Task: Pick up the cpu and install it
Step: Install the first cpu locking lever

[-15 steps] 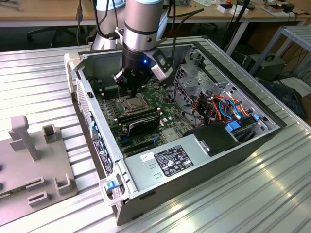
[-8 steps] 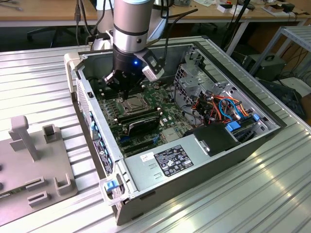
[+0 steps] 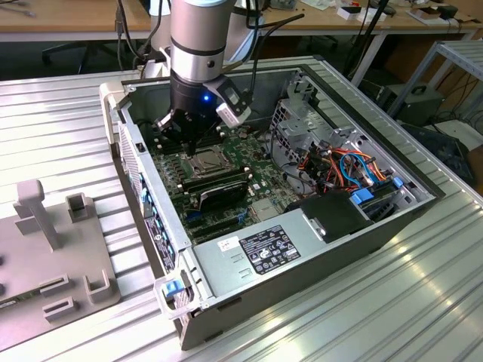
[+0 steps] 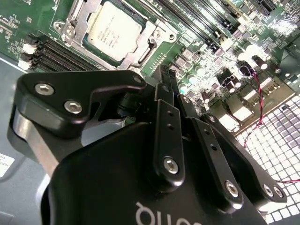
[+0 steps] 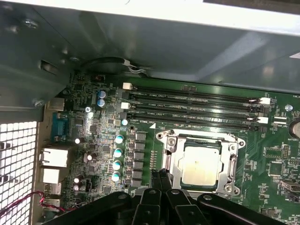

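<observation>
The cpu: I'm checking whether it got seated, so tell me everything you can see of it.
The cpu, a small flat square chip with a dull silver-grey metal top, lies flat inside the metal-framed socket on the green motherboard. In the second wrist view its top carries fine print. The black gripper hangs beside the socket with its fingers together, not touching the chip. Nothing rests on it.

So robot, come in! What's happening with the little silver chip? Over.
End effector shut, empty, hovering beside the socket. Cpu lying in socket, seen in both wrist views. Nothing on top of it. Over.
</observation>
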Controlling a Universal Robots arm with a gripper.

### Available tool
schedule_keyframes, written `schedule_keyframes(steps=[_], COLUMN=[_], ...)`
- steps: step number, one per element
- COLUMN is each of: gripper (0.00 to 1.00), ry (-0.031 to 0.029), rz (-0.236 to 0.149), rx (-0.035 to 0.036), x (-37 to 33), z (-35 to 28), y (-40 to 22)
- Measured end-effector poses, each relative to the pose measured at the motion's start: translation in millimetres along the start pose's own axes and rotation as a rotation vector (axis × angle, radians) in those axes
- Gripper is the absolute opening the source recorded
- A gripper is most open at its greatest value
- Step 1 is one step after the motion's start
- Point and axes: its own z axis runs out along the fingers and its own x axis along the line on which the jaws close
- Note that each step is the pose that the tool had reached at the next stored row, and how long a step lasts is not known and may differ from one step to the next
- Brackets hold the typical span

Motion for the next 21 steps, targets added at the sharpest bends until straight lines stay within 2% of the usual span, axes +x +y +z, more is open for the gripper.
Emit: schedule_keyframes(steps=[5,10,17,21], gripper=[0.11,0.11,0.11,0.11], ry=[-0.0001,-0.0010,-0.0007,-0.0008], rz=[0.000,0.000,0.000,0.000], rx=[-0.0009,-0.0086,-0.0084,-0.0085], x=[0.1,0.0,0.0,-0.2], z=[-0.7,-3.9,-4.4,-9.2], y=[0.0,0.1,0.1,0.2])
